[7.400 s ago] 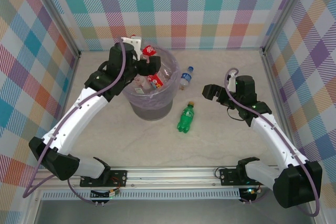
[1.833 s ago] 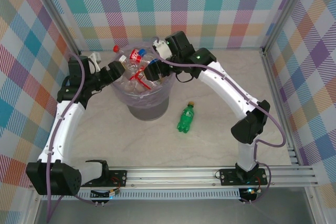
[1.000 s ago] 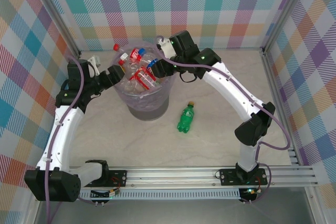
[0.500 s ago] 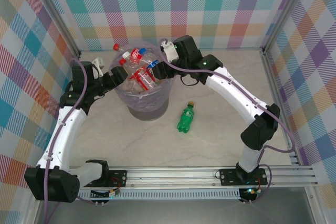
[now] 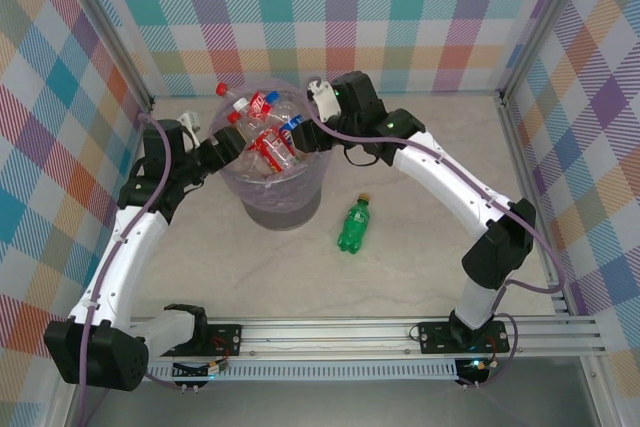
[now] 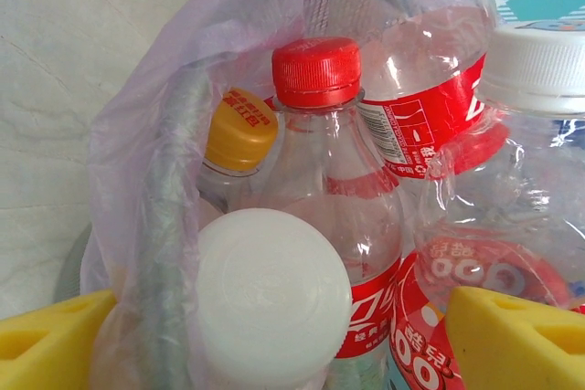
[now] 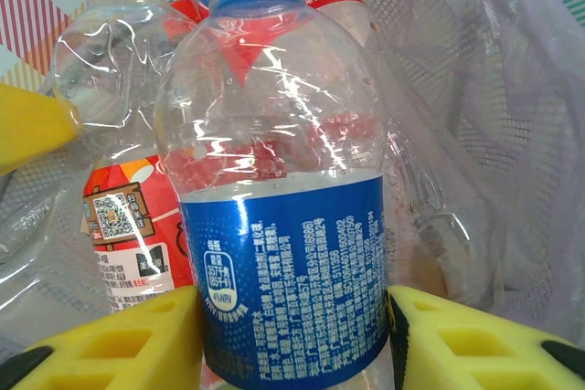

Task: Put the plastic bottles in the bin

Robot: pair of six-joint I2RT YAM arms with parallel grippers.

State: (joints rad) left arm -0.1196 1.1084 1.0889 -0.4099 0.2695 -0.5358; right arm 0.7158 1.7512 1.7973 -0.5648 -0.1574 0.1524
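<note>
Right wrist view: our right gripper (image 7: 294, 340) clamps the blue-labelled bottle (image 7: 279, 244) inside the bin (image 7: 484, 98), our left gripper (image 6: 274, 340) open at its rim.

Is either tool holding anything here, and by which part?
The right tool grips the blue-labelled bottle across its label, one pad on each side. The left tool is open at the rim of the bin, holding nothing.
</note>
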